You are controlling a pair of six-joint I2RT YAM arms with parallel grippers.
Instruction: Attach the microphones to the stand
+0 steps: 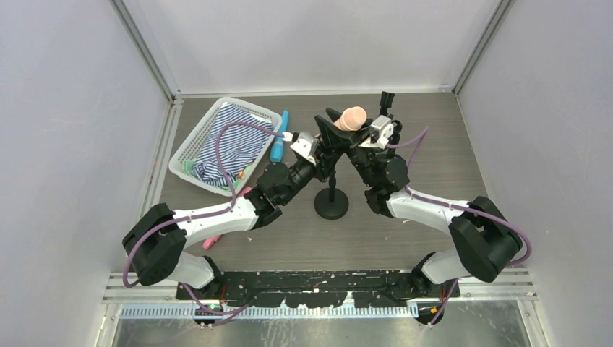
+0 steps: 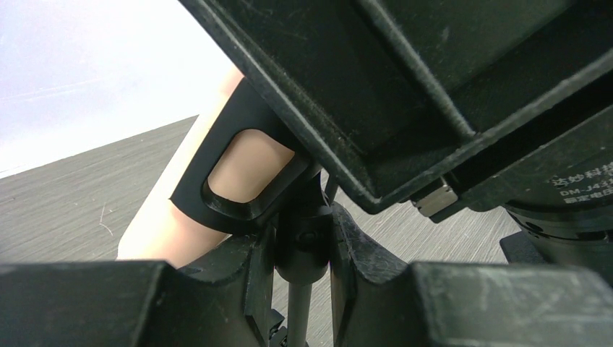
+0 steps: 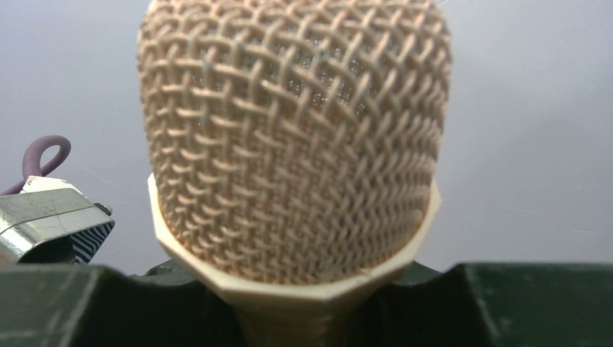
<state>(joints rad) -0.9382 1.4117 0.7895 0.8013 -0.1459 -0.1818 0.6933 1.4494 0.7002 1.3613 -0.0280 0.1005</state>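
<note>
From above, the left hand (image 1: 322, 147) and right hand (image 1: 366, 134) meet atop the stand (image 1: 331, 204) mid-counter (image 1: 441, 152), the peach microphone (image 1: 353, 117) between them. Only the left wrist view shows the clip (image 2: 217, 195) around its handle, the left hand narrow on the stand's joint. The right wrist view shows the right hand gripping below the mesh head. The blue microphone (image 1: 277, 150) lies beside the far-left basket (image 1: 196, 137), the pink microphone (image 1: 211, 241) near the left edge. Pale walls (image 1: 72, 144) enclose the grey counter.
</note>
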